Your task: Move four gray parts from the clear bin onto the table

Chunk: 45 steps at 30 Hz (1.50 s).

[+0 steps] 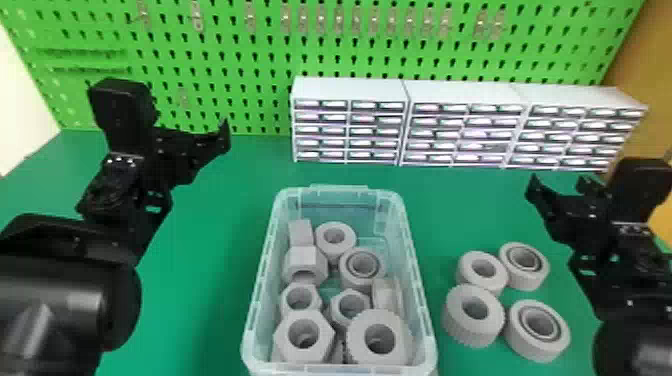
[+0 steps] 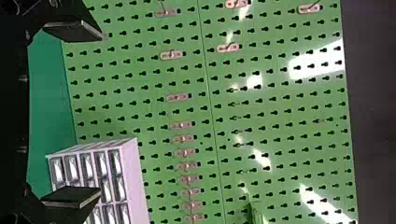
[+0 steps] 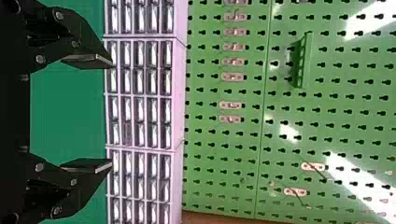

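Observation:
The clear bin [image 1: 422, 305] stands at the front centre in the head view, with several gray parts [image 1: 304, 336] inside, hex-sided and round. On the table to its right, several round gray parts [image 1: 473, 316] lie grouped close together. My left gripper [image 1: 200, 145] is raised to the left of the bin, and in its wrist view the left gripper [image 2: 100, 114] is open with nothing between its fingers. My right gripper [image 1: 560, 187] hangs beyond the loose parts at the far right; the right wrist view has the right gripper [image 3: 112, 114] open and holding nothing.
White drawer cabinets [image 1: 347, 90] line the back of the green table [image 1: 210, 225], in front of a green pegboard [image 1: 240, 65] with small hooks. A brown panel [image 1: 645, 60] rises at the back right.

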{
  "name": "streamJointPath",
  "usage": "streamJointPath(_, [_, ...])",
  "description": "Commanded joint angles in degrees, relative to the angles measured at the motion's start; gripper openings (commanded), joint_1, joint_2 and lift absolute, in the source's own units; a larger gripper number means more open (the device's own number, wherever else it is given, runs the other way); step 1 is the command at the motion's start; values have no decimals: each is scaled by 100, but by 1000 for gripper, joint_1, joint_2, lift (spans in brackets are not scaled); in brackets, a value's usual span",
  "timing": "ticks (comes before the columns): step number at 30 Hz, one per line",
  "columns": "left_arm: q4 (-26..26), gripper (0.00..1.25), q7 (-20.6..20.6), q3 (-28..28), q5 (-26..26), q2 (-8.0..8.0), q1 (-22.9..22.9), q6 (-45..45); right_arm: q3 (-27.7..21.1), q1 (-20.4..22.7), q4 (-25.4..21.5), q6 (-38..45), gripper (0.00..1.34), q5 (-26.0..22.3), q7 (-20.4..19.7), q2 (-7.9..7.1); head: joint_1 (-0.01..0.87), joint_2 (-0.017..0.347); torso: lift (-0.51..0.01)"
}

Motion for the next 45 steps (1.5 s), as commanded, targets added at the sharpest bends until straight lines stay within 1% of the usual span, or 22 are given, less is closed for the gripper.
streamJointPath(1, [-6, 1129, 7, 6, -7, -5, 14, 0, 18, -5, 0, 7, 828, -3, 0, -23, 686, 26, -50])
streamJointPath(4, [-6, 1129, 7, 6, -16, -5, 5, 0, 18, -5, 0, -2, 828, -3, 0, -23, 686, 26, -50])
streamJointPath(8, [-6, 1129, -2, -3, -16, 3, -4, 0, 10, -5, -8, -2, 828, -11, 0, -59, 686, 26, -50])
streamJointPath(14, [-6, 1129, 7, -3, -51, 3, 14, 0, -52, -5, -44, 7, 830, -29, 0, -59, 686, 26, -50])
streamJointPath(20, [-6, 1128, 7, -3, -69, -5, 23, 0, -289, 4, -175, 157, 830, -178, 9, -76, 686, 26, -50])
streamJointPath(25, [-6, 1126, 7, 6, -69, 3, 23, 0, -324, 48, -290, 324, 830, -249, 9, -182, 686, 26, -50])
streamJointPath(29, [-6, 1126, 7, 6, -69, 3, 40, 0, -254, 39, -316, 464, 830, -328, 9, -296, 686, 26, -50])
streamJointPath(32, [-6, 1126, 7, 6, -69, 3, 40, 0, -210, 39, -325, 491, 828, -337, 9, -349, 686, 26, -50])
streamJointPath(45, [-6, 1124, 7, 6, -69, 3, 40, 0, -149, 48, -325, 552, 830, -337, 9, -349, 686, 26, -50])
